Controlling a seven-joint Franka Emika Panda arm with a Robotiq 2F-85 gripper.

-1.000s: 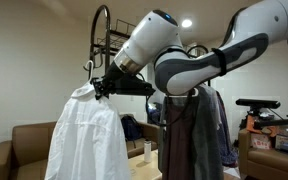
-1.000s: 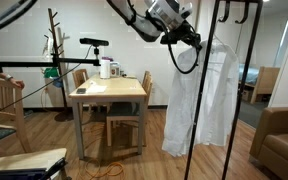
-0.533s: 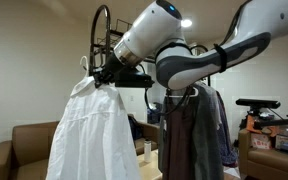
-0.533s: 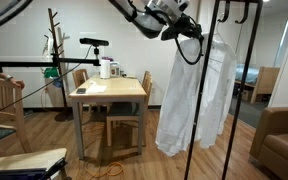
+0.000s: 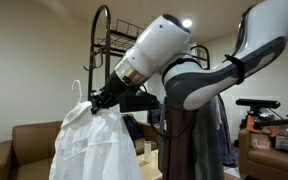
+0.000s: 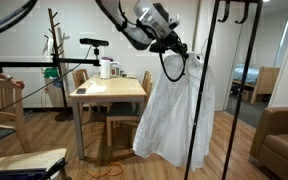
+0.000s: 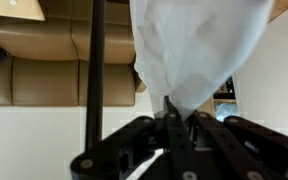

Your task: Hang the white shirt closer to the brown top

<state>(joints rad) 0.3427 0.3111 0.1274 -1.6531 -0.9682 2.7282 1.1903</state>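
Gripper (image 5: 103, 98) grips white shirt (image 5: 94, 148) at collar (brown top (image 5: 187, 138) hangs behind arm (image 5: 179, 62))

in the wrist view the white shirt (image 7: 199, 50) runs off the top edge and the gripper (image 7: 170, 122) off the bottom, while in an exterior view the arm (image 5: 199, 75) hides much of the brown top (image 5: 189, 140).

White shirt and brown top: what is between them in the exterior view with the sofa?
In an exterior view, the gripper holding the white shirt and the arm lie between it and the brown top; no garment hangs there.
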